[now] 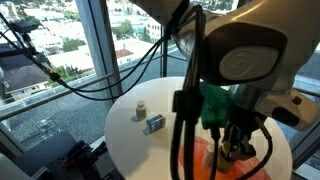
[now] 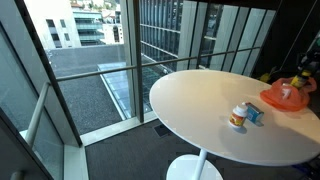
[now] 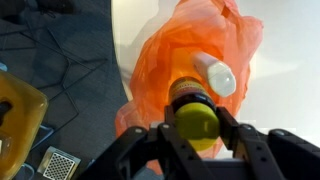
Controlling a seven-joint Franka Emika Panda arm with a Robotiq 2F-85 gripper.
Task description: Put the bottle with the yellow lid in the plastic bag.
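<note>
In an exterior view: gripper (image 1: 236,148) low over orange plastic bag (image 1: 213,160) on round white surface (image 1: 120,145); small bottle (image 1: 140,108) and blue item (image 1: 153,123) well apart from it. In an exterior view: bag (image 2: 283,98) near surface rim. Wrist view: gripper (image 3: 198,128) clamped on bottle with yellow lid (image 3: 196,115), directly above bag's folds, white cap (image 3: 220,78) showing beside it.

No readable text, labels or numbers anywhere.

Bright daylight floods through the windows (image 2: 150,40), washing out the white table (image 3: 290,60); frames are soft.
</note>
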